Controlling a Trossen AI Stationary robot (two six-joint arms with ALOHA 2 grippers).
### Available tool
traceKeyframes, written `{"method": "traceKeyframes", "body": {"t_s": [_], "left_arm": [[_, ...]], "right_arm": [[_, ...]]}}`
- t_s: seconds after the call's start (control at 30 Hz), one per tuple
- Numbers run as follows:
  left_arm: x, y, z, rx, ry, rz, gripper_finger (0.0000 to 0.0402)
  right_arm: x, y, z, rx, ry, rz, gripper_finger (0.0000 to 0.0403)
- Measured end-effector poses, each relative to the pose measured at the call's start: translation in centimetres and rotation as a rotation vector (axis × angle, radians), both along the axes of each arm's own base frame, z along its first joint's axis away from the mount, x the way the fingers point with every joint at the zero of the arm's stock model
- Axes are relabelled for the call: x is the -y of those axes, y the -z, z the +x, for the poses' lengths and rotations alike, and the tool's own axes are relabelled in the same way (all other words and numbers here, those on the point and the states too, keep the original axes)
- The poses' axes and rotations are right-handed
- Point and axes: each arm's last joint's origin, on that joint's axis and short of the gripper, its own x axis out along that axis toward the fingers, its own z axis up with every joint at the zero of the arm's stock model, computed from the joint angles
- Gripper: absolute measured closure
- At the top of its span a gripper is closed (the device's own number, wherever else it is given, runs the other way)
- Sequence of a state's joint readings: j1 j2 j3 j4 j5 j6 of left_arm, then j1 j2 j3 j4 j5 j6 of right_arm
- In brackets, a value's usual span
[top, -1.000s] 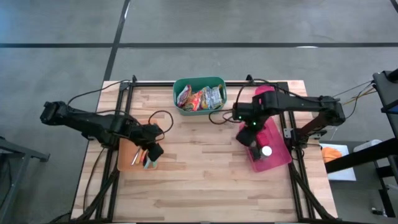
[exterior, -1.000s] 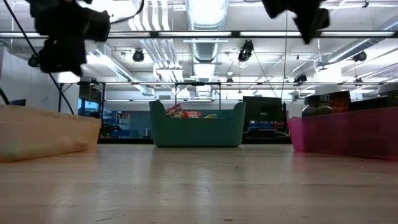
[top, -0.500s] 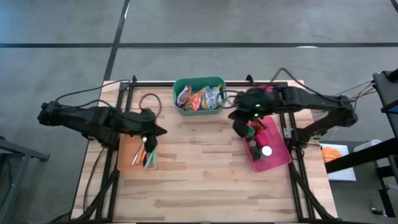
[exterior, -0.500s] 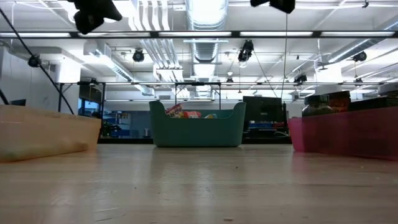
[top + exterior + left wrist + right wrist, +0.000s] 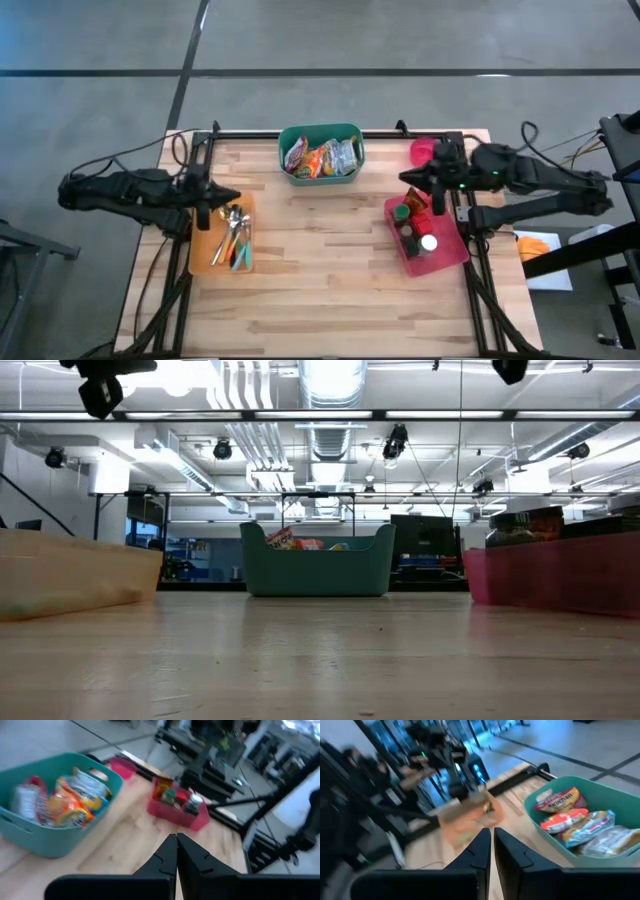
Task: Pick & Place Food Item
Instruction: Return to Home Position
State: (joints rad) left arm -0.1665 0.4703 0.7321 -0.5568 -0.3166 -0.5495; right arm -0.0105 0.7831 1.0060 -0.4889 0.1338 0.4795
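Table wood shows nothing loose, so we judge sorting done; either side of the teal bin, left gripper and right gripper hang empty, fingers pressed together, nearly home.

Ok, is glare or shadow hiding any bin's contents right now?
High view: even light, no glare, only soft shadows; the orange bin, teal bin and pink bin all show their contents. Low view: bright ceiling lights glare across the top, bin walls dim against them. Wrist views: no glare on bins.
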Motion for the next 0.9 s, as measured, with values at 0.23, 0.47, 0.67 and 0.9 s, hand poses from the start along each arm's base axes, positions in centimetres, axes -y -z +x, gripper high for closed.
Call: {"method": "traceKeyframes", "body": {"t_s": [0.23,0.47,0.67,0.9], "left_arm": [[-0.3,1.1,-1.1,-0.075,-0.007,0.103,0.039],[-0.6,2.5,-1.3,-0.249,-0.081,0.164,0.039],[-0.3,2.4,-1.3,-0.25,0.048,0.249,0.039],[-0.6,4.7,-2.8,-0.191,0.042,0.232,0.039]], "right_arm": [[0.0,1.9,-2.9,0.065,0.021,0.086,0.0382],[0.0,4.1,-3.0,0.174,0.023,0.07,0.0382],[-0.3,6.1,-2.5,0.268,-0.104,0.04,0.0382],[-0.4,8.0,-2.4,0.236,-0.108,0.048,0.0382]]}}
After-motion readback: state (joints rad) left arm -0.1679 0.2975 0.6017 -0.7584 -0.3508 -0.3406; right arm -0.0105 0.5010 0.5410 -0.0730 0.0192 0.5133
